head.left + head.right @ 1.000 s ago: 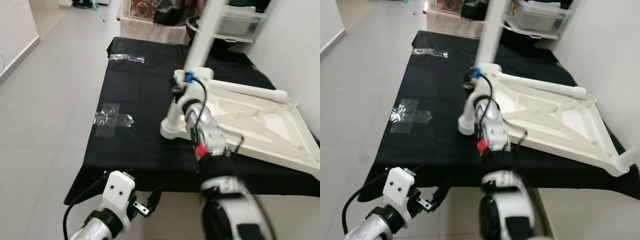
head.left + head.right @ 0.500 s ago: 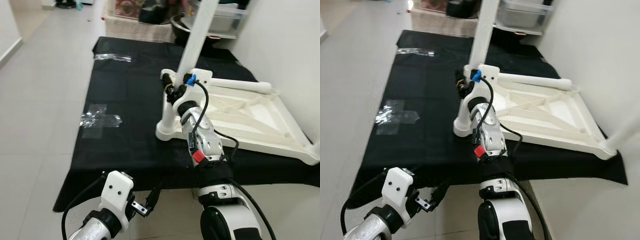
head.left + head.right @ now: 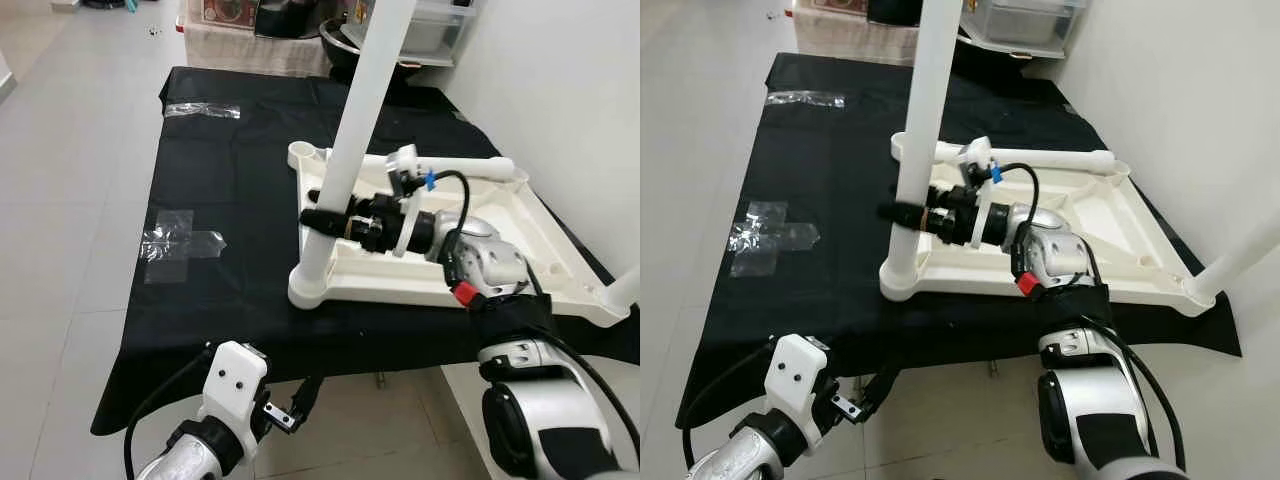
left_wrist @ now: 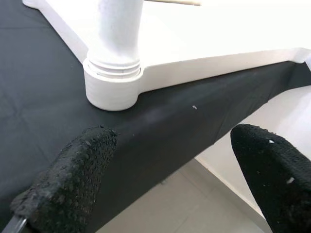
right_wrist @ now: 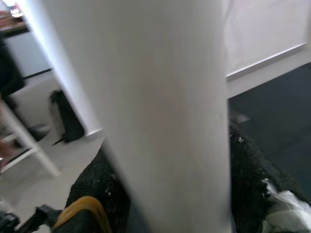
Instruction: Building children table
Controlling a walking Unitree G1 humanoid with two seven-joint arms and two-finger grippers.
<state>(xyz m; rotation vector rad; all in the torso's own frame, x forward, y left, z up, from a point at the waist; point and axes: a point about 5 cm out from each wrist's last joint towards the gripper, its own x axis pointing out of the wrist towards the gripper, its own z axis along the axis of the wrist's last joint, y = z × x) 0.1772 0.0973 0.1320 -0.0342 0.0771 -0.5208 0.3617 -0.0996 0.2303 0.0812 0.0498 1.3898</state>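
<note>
The right gripper (image 3: 322, 222) is clamped on the upright leg (image 3: 352, 135) in the upturned tabletop's (image 3: 440, 283) corner socket, likely seating it next, while the left gripper (image 4: 160, 184) hangs open, empty

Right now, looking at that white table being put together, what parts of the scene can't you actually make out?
- Top of the upright table leg: cut off by the upper edge of both eye views.
- Leg in the right wrist view: blurred by closeness, and it hides whatever lies behind.
- Far-right leg: runs off the right edge.
- Items on the shelf beyond the black cloth: too small and cropped.
- Right gripper: fingertips hidden behind the leg it clasps.
</note>
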